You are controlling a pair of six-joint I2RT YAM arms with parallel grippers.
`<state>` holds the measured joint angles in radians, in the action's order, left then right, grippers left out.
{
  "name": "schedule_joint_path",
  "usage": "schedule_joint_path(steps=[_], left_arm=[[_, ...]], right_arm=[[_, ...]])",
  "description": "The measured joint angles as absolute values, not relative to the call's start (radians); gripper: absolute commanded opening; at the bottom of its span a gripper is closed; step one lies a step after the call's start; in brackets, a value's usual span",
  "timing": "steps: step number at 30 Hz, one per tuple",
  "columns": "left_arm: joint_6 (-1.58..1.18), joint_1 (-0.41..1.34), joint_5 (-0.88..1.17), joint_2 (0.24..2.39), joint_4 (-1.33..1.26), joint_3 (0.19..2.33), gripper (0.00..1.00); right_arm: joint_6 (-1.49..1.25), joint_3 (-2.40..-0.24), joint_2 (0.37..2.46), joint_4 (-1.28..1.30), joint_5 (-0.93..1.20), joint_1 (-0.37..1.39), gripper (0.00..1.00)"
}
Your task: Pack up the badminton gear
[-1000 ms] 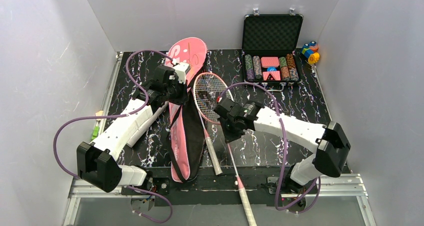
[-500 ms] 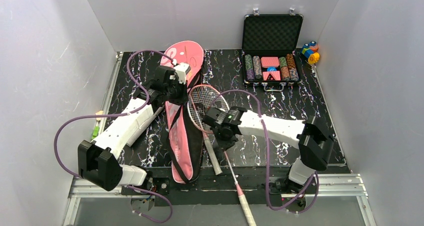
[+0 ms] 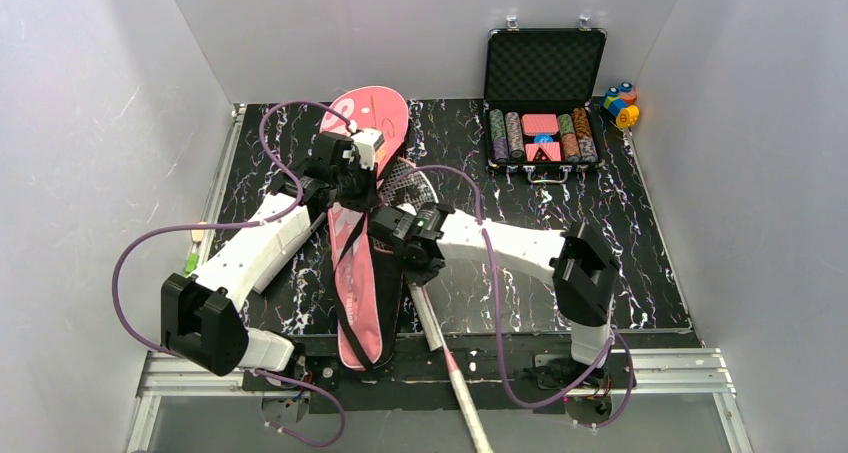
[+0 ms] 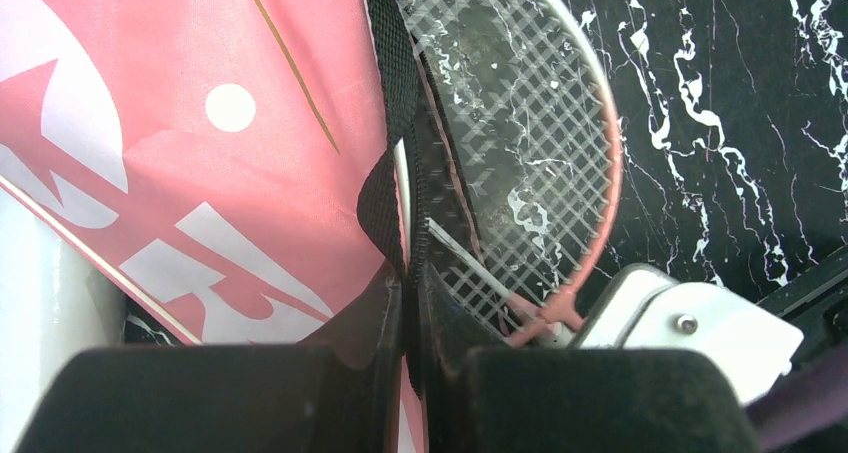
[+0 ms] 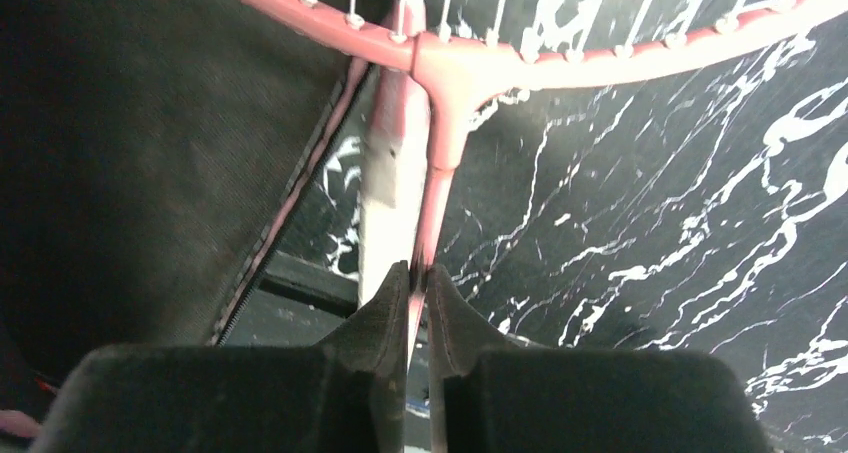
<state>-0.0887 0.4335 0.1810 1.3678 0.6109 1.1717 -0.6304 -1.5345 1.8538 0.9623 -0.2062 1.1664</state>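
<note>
The pink bag lies lengthwise left of centre, its black strap on top. My left gripper is shut on the bag's black zipper edge and holds it up. A red-framed racket's head lies at the bag's opening, partly under that edge; its strings show in the left wrist view. My right gripper is shut on this racket's thin red shaft just below the throat. Its handle sticks out past the table's near edge. A second racket's handle lies beside the bag.
An open black case of poker chips stands at the back right, with small coloured toy blocks beside it. The bag's dark inside fills the left of the right wrist view. Grey walls close in three sides.
My right gripper has carried the racket leftward, bringing its head to the bag's opening. The left gripper has kept its hold on the bag's edge.
</note>
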Motion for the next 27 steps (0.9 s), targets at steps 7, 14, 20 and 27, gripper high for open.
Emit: schedule_joint_path(steps=[7, 14, 20, 27], left_arm=[[-0.083, 0.428, 0.197, 1.368, 0.614, 1.172, 0.0], [-0.08, 0.401, 0.186, 1.368, 0.614, 1.173, 0.0], [-0.091, 0.404, 0.173, 1.37, 0.564, 1.179, 0.0], [-0.089, 0.384, 0.132, 1.37, 0.532, 1.181, 0.0]], right_arm=[[-0.547, -1.675, 1.929, 0.969, -0.303, 1.165, 0.01], [-0.511, -1.787, 2.014, 0.988, -0.365, 1.112, 0.01], [-0.49, -1.813, 2.028, 0.946, -0.354, 1.073, 0.01], [-0.486, -1.873, 2.069, 0.912, -0.31, 1.055, 0.01]])
